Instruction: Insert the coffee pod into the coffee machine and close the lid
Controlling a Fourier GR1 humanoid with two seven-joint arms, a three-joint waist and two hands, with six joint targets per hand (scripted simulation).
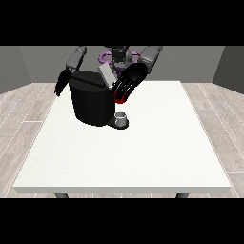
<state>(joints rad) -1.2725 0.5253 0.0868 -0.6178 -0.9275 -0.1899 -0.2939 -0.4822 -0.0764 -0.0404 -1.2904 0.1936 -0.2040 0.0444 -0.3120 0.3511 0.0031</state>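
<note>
The black coffee machine (90,102) stands on the table's far left part. Its grey lid (106,75) is raised and tilted at the top right corner. The hand at the view's right (128,82) hovers just right of the lid, with its fingers stretched down and left towards the machine's front. A red thing at the machine (119,99) shows just below those fingertips. A small grey thing (122,117) sits on the machine's base at the front right. The hand at the view's left (61,84) hangs with relaxed fingers beside the machine's left side.
The white table (143,152) spreads wide in front of and to the right of the machine. Its near edge runs along the bottom. The robot's torso (116,55) stands behind the machine.
</note>
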